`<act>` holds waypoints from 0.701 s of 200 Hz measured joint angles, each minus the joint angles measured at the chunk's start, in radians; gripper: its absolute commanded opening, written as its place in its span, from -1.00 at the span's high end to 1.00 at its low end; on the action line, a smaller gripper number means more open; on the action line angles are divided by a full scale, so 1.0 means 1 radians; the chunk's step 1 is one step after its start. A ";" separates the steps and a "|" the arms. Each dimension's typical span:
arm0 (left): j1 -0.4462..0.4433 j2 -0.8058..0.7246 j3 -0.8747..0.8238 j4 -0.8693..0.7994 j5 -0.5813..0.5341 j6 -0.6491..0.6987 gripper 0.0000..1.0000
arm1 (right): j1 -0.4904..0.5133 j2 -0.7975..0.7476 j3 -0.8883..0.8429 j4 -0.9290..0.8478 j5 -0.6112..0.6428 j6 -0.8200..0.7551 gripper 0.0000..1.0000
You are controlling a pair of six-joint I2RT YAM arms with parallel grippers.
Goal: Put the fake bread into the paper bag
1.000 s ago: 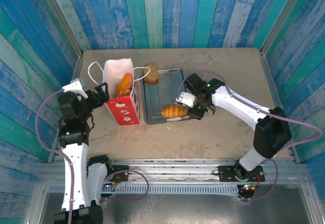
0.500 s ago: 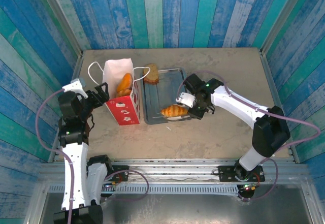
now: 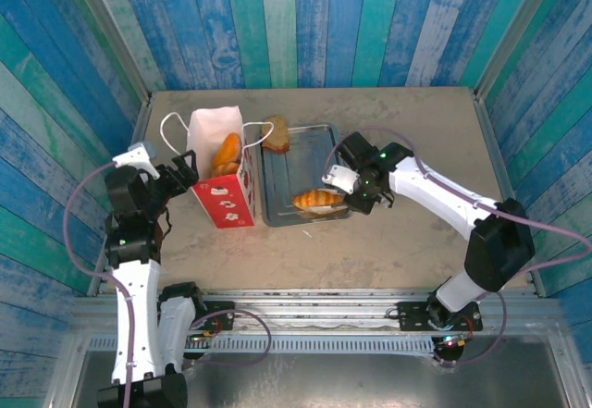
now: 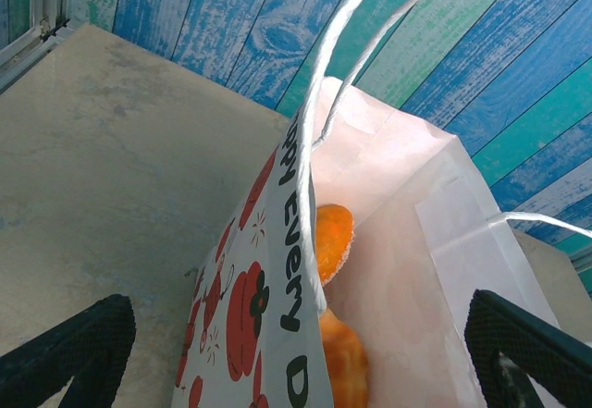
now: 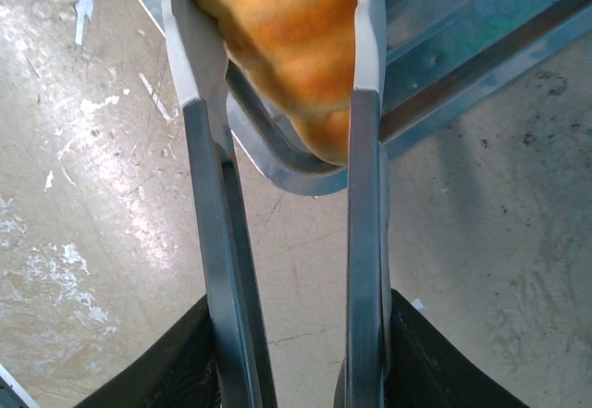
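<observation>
The white-and-red paper bag point(image 3: 222, 181) stands upright left of the grey tray point(image 3: 298, 160), with orange and golden fake bread point(image 3: 227, 152) inside it. A brown slice point(image 3: 277, 134) leans at the tray's far left corner. A golden croissant point(image 3: 313, 202) lies at the tray's near edge, and my right gripper point(image 3: 338, 197) is shut on it. In the right wrist view both pads point(image 5: 199, 66) press the croissant point(image 5: 287, 47) above the tray rim point(image 5: 277, 175). My left gripper point(image 3: 181, 171) stands open at the bag's left side, its jaws straddling the bag wall point(image 4: 277, 269); the bread point(image 4: 331, 240) shows inside.
Blue and green plank walls close in the table on three sides. A metal rail runs along the near edge by the arm bases. Bare tabletop point(image 3: 416, 130) lies right of and behind the tray.
My right gripper's jaws have closed in on the croissant, which has shifted slightly on the tray. The left arm and the bag have not moved.
</observation>
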 measured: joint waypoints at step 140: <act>0.000 0.004 0.046 -0.030 -0.051 -0.086 -0.95 | -0.050 -0.229 0.143 0.059 -0.002 0.263 0.29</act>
